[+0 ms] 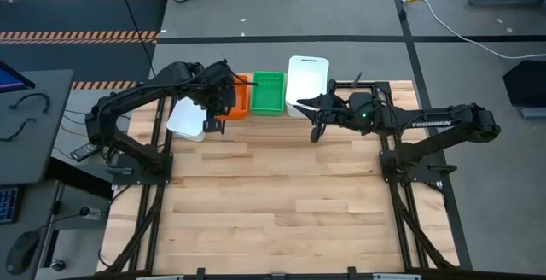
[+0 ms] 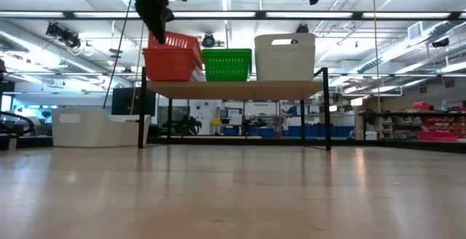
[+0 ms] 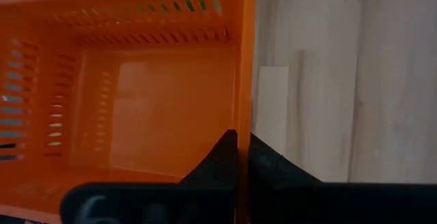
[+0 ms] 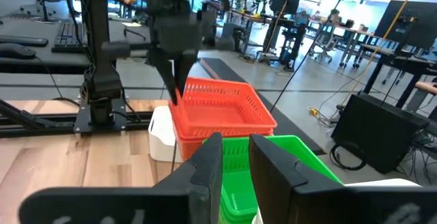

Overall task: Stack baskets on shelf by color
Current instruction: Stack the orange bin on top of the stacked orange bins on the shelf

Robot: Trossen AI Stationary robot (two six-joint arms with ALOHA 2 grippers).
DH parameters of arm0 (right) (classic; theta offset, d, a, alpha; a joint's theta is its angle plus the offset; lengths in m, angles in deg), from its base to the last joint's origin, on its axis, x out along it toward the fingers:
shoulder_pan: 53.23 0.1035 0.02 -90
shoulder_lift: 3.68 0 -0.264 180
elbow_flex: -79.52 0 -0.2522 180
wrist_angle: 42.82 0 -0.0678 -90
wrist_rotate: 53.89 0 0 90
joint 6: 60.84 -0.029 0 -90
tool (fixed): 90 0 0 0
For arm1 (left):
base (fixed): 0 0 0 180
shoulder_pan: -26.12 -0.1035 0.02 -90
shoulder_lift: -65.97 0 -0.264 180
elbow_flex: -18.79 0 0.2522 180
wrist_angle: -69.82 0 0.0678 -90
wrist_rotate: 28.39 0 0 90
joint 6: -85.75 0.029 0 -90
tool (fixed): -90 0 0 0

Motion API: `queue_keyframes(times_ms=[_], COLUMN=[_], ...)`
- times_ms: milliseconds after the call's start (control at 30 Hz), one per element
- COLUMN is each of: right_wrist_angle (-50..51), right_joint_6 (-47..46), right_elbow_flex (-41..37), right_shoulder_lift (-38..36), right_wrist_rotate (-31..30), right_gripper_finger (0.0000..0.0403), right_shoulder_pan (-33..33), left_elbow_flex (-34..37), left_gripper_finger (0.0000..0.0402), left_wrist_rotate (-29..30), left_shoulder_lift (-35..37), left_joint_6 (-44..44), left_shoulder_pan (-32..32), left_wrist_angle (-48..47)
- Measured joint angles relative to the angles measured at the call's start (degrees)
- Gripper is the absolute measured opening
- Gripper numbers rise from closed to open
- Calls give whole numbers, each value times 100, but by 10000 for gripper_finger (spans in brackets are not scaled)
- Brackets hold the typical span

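On the shelf [image 2: 233, 89] at the table's far edge stand an orange basket [image 2: 172, 67], a green basket [image 2: 227, 64] and a white basket [image 2: 285, 57]. A second orange basket [image 3: 130, 108] sits tilted on top of the first. My left gripper [image 3: 242, 145] reaches down from above and is shut on it. My right gripper [image 4: 235, 152] hovers level above the shelf, near the white basket [image 1: 307, 82]. It is open, with nothing between its fingers. Another white basket [image 1: 188, 119] rests on the table under my left arm. My left gripper holds the upper orange basket by the rim of its near-side wall [image 3: 244, 125], one finger inside the basket and one outside. The fingers slant steeply down from above. The basket is tilted, raised at the held side, its lower part [image 2: 186, 55] resting in the orange basket beneath.
The shelf's thin black legs [image 2: 141, 115] stand on the wooden table top [image 1: 281, 203], which lies bare toward its near edge. Both arm bases sit at the table's left and right sides.
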Motion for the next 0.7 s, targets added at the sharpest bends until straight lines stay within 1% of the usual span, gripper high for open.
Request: queue_keyframes(times_ms=[100, 200, 367, 533, 700], right_wrist_angle=[0, 4, 32, 70, 85], right_joint_6=[-9, -9, -8, -6, -6], right_elbow_flex=[0, 0, 0, 0, 0], right_shoulder_lift=[0, 0, 0, 0, 0], right_wrist_rotate=[0, 0, 0, 0, -1], right_gripper_finger=[77, 77, 77, 77, 77], right_shoulder_pan=[4, 4, 4, 4, 4], left_elbow_flex=[235, 311, 311, 311, 313], left_gripper_finger=[10, 27, 85, 144, 178], left_wrist_rotate=[2, -3, 0, 83, 54], left_shoulder_lift=[-2, -2, 76, 107, 226], left_joint_6=[2, -12, -20, -45, -311], left_shoulder_pan=[2, 4, 1, -2, 22], left_wrist_angle=[80, 212, 565, 553, 461])
